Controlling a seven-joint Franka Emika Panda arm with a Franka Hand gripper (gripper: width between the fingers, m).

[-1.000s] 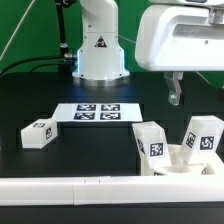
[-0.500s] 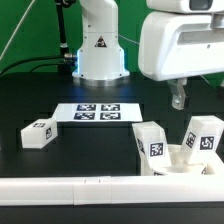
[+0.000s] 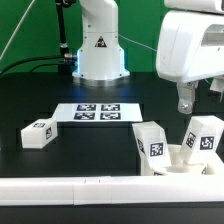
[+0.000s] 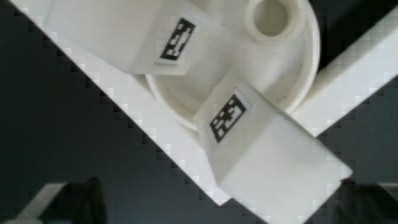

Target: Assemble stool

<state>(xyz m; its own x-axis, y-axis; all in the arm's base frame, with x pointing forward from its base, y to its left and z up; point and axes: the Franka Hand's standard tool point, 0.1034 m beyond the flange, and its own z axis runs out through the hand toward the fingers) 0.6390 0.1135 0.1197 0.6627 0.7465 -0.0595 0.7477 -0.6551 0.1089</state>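
Observation:
The round rimmed seat disc (image 3: 186,160) lies at the front on the exterior view's right, against the border rail. Two white tagged leg blocks (image 3: 152,147) (image 3: 204,137) stand at it, one on each side. A third leg block (image 3: 38,133) lies alone on the exterior view's left. My gripper (image 3: 186,100) hangs above and just behind the seat, open and empty. In the wrist view the seat disc (image 4: 267,70) and two leg blocks (image 4: 125,35) (image 4: 270,150) lie below the gripper (image 4: 222,210). Its dark fingers (image 4: 71,200) sit wide apart at the frame edge.
The marker board (image 3: 98,112) lies flat on the black table in front of the robot base (image 3: 100,45). A long white border rail (image 3: 90,186) runs along the front edge and also shows in the wrist view (image 4: 365,80).
The gripper has moved a little lower over the seat and the two leg blocks. The parts have not moved.

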